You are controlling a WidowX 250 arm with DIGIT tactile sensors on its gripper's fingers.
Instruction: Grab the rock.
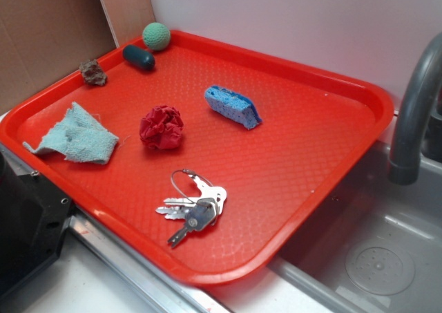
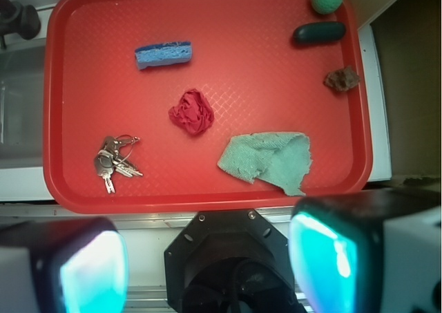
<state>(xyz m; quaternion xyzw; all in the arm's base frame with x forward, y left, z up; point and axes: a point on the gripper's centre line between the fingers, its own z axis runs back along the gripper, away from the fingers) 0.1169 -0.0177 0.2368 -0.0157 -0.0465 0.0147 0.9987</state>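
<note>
The rock [image 1: 92,72] is a small lumpy brownish-grey stone on the red tray [image 1: 297,133], near its far left rim. In the wrist view the rock [image 2: 342,79] lies near the tray's right rim [image 2: 362,119]. My gripper [image 2: 207,264] is open and empty. It hangs high above the tray's near edge, well away from the rock. Its two pads [image 2: 93,275] glow teal at the bottom of the wrist view. The gripper is out of the exterior view.
On the tray lie a green ball [image 1: 156,36], a dark teal capsule [image 1: 139,57], a red cloth ball [image 1: 161,127], a blue sponge [image 1: 233,106], a teal rag [image 1: 77,136] and a bunch of keys [image 1: 193,207]. A sink [image 1: 387,258] with a grey faucet [image 1: 414,112] is at right.
</note>
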